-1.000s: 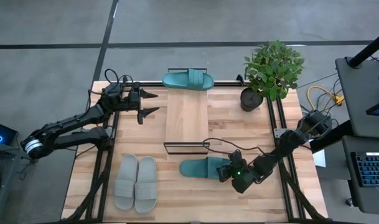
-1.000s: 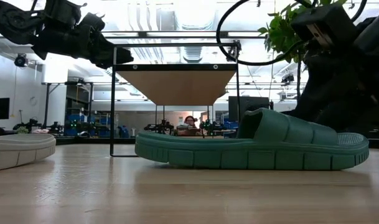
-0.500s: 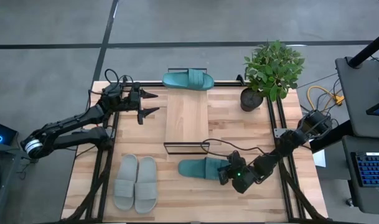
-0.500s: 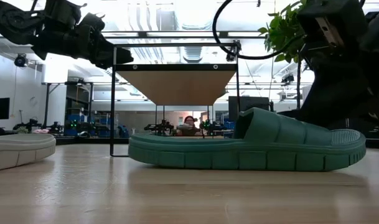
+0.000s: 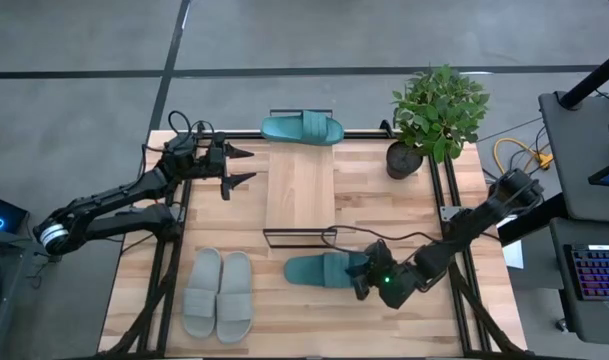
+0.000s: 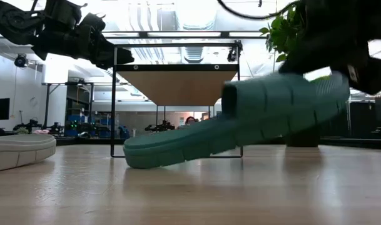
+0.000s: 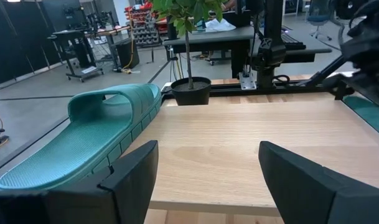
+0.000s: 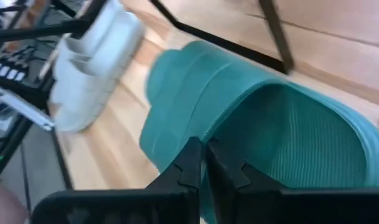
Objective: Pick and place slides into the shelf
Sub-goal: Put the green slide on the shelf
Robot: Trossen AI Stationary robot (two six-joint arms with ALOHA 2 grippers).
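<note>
Your right gripper [image 5: 361, 281] is clamped on the teal slide's [image 5: 319, 270] toe end at five o'clock, toe lifted, heel on the table just beside the shelf [image 5: 300, 190]. Next, raise it clear and swing toward twelve. Left gripper [image 5: 236, 168] waits open at ten.

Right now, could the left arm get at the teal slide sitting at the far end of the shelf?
Probably yes. The left gripper hovers beside the shelf, jaws open, and nothing stands between it and that teal slide.
</note>
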